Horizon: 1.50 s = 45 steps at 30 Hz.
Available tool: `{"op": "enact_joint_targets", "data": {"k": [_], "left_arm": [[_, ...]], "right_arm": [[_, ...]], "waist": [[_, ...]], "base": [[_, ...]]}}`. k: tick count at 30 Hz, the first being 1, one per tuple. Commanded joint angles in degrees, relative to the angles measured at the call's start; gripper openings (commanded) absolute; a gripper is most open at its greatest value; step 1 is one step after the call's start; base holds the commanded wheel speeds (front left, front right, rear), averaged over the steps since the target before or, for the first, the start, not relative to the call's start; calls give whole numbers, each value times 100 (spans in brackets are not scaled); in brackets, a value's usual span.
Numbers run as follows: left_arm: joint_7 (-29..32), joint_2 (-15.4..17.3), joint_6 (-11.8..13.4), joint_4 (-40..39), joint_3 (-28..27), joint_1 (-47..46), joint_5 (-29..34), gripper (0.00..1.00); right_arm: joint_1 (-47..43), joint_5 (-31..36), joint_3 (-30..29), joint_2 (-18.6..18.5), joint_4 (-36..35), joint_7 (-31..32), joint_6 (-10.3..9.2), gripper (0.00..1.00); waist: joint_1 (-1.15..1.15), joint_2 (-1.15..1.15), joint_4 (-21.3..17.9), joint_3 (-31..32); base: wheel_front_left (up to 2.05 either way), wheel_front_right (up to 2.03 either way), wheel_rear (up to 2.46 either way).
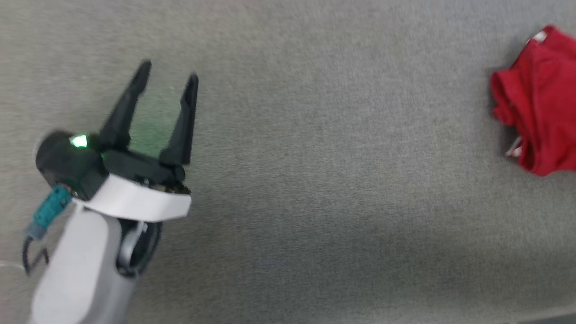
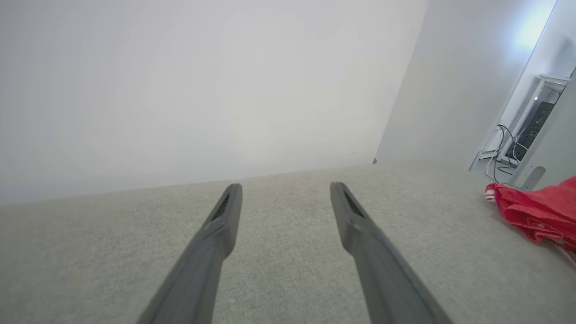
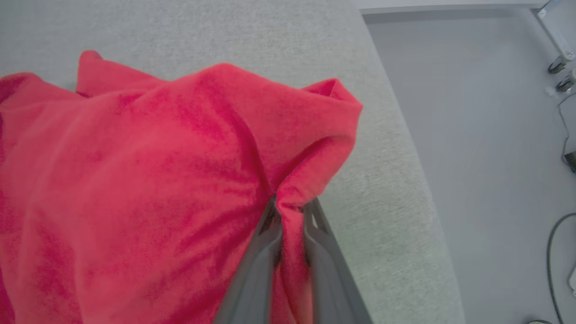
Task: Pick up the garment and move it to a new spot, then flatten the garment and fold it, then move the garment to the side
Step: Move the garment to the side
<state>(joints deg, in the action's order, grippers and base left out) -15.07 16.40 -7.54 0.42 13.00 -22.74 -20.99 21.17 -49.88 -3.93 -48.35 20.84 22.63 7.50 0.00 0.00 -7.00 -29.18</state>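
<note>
The red garment (image 1: pixel 542 101) lies bunched at the far right edge of the head view, with bits of white trim showing. In the right wrist view my right gripper (image 3: pixel 291 209) is shut on a pinched fold of the garment (image 3: pixel 135 171), which drapes over the grey table surface (image 3: pixel 270 36). My left gripper (image 1: pixel 168 76) hovers open over the table at the left, far from the cloth, with nothing between its fingers. From the left wrist the garment (image 2: pixel 537 211) shows at the right edge, well off to the side of the open left gripper (image 2: pixel 283 186).
The grey fabric-covered table (image 1: pixel 315 157) spreads wide between the left gripper and the cloth. Its right edge (image 3: pixel 405 135) drops to a pale floor. A white wall (image 2: pixel 180 90) stands behind the table. A stand with cables (image 2: pixel 517 144) sits at the back right.
</note>
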Motion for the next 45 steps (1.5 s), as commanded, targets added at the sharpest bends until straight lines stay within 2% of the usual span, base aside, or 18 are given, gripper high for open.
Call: {"op": "enact_joint_targets", "data": {"k": [1,7,15,23,36,37,39,40,45], "left_arm": [[-10,144,15,-36,72,-233,61,100],[-10,601,15,-111,242,-951,98,100],[-10,1030,15,-177,584,-1802,61,100],[-10,1168,15,-269,740,-2306,70,100],[-10,1178,15,-340,635,-2216,71,100],[-10,1164,15,-325,626,-2183,68,100],[-10,1101,15,-280,574,-2134,67,100],[-10,1068,15,-257,556,-2109,67,100],[-10,829,15,-182,317,-1753,-36,100]], "right_arm": [[220,53,-9,-66,91,-102,-3,0],[1017,247,233,-180,448,-245,-3,0],[2083,688,725,-243,1416,-585,-3,0],[3024,1156,1103,-115,2481,-1221,-3,0],[3876,1644,1524,109,3642,-2013,-3,0],[3914,1658,1561,139,3715,-2047,-3,7],[3984,1654,1604,144,3821,-2164,-3,57],[4004,1655,1628,139,3877,-2192,-3,100],[3863,1592,1919,68,3903,-2305,-3,100]], "waist": [[0,0,-231,-301],[0,0,-472,-802],[0,0,-551,-1220],[0,0,-525,-1516],[0,0,-511,-1584],[0,0,-506,-1557],[0,0,-480,-1482],[0,0,-461,-1432],[0,0,-312,-1057]], "base": [[0,0,0],[0,0,0],[0,0,0],[0,0,0],[0,0,0],[0,0,0],[0,0,0],[0,0,0],[0,0,0]]}}
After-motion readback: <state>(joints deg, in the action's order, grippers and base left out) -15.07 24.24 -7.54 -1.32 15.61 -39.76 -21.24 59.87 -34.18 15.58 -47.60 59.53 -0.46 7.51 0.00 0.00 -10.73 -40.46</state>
